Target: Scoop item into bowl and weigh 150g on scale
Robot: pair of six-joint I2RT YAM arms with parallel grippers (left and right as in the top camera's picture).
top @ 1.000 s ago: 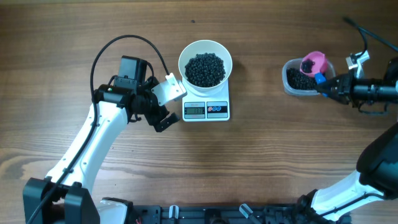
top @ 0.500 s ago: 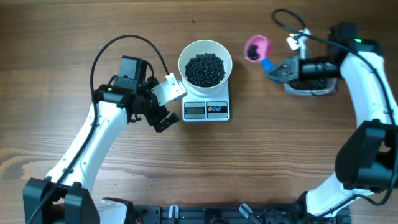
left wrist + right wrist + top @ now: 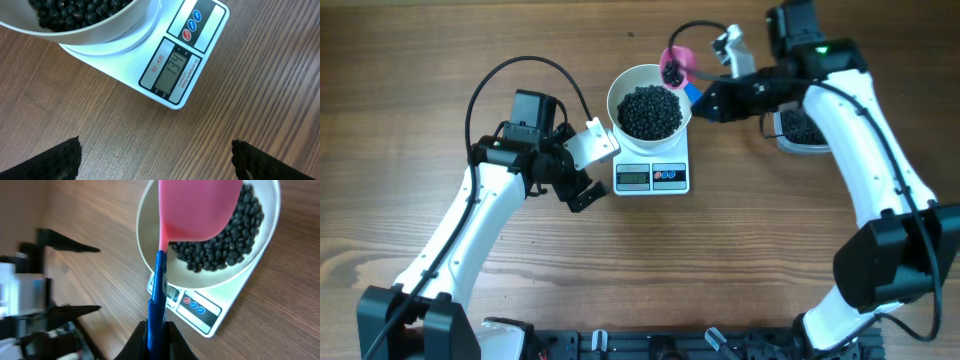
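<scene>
Beans [image 3: 650, 110] sit heaped in the bowl [image 3: 617, 88] on the scale [image 3: 651, 177], which reads 134 of 150. The right gripper [image 3: 706, 99] pinches a loaded pink scoop [image 3: 676, 63] at the rim, so I'd say a gentle partial tip comes next. The left gripper [image 3: 594, 169] hangs beside the scale, fingers wide.

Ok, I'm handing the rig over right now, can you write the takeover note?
The left gripper is open and empty, beside the scale on its left.
The right gripper is shut on the handle of the pink scoop, held at the bowl rim; it looks loaded.
The bowl sits on the scale, well filled with beans. The display reads 134.
The tub of spare beans is at right, partly under the arm.
Left: tip beans in gradually to 150.
</scene>
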